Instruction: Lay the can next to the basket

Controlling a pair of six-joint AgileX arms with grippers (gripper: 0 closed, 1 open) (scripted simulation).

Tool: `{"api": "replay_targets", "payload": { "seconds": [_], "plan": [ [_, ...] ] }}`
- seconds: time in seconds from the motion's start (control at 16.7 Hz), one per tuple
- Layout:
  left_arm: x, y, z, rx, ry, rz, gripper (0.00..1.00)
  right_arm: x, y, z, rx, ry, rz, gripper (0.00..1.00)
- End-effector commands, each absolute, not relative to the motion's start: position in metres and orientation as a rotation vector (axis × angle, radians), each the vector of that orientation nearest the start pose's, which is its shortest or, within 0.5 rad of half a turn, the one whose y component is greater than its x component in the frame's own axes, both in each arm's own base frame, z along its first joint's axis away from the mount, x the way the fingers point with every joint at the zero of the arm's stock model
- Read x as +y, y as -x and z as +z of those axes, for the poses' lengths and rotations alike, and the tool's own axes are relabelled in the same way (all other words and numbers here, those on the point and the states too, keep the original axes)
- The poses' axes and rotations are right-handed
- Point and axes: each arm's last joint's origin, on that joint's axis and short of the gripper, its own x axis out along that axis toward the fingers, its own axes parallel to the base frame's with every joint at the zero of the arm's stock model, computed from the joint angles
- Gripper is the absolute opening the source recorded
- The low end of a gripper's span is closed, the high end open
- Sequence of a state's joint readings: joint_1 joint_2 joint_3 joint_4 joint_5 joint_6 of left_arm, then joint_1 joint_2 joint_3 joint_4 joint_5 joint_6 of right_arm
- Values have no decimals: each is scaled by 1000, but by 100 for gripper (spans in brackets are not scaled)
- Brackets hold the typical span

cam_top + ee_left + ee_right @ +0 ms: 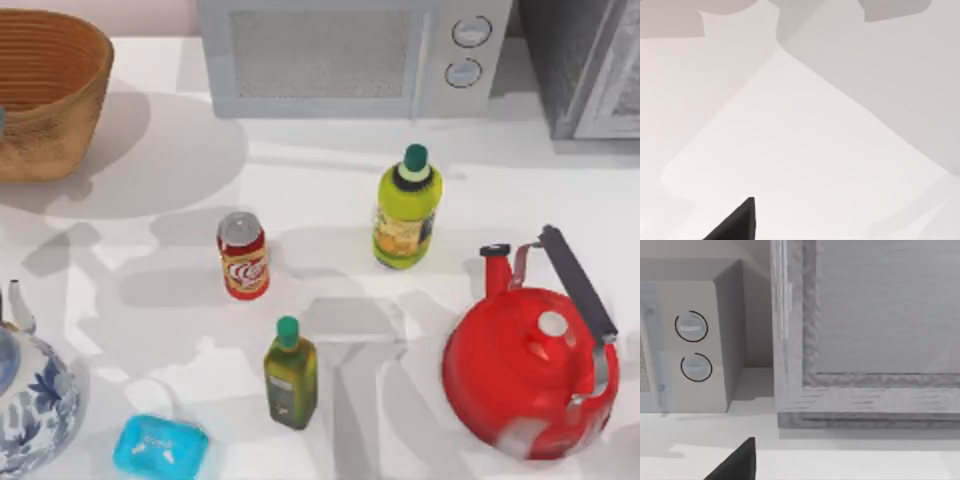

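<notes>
The red can [243,256] with a silver top stands upright on the white table, left of centre in the top view. The woven basket [62,125] sits at the back left corner, well apart from the can, with bare table between them. A dark piece of my left gripper [735,225] hangs over plain white tabletop crossed by shadows. A dark piece of my right gripper [735,465] faces the microwave [692,340] and a grey cabinet [870,330] at the back right.
The microwave [350,55] stands along the back. A yellow-green bottle [405,210] and an olive oil bottle [291,375] stand to the right of and in front of the can. A red kettle [530,365], a blue-white teapot [30,400] and a cyan block [160,447] line the front.
</notes>
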State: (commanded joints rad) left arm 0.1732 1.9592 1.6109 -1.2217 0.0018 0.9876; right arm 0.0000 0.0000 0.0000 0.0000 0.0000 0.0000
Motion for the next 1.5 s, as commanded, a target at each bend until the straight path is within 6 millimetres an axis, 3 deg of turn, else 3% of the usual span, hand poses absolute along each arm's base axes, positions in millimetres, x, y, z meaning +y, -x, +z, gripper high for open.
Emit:
{"api": "replay_targets", "payload": {
  "seconds": [0.42,0.72,1.5],
  "plan": [
    [71,-371,164,1473,-631,-627,100,-1,-106,160,0,0,0,100],
    [71,-371,160,1476,-630,-629,100,-1,-106,160,0,0,0,100],
    [71,-371,160,1476,-630,-629,2,-1,-106,160,0,0,0,100]
  ]
}}
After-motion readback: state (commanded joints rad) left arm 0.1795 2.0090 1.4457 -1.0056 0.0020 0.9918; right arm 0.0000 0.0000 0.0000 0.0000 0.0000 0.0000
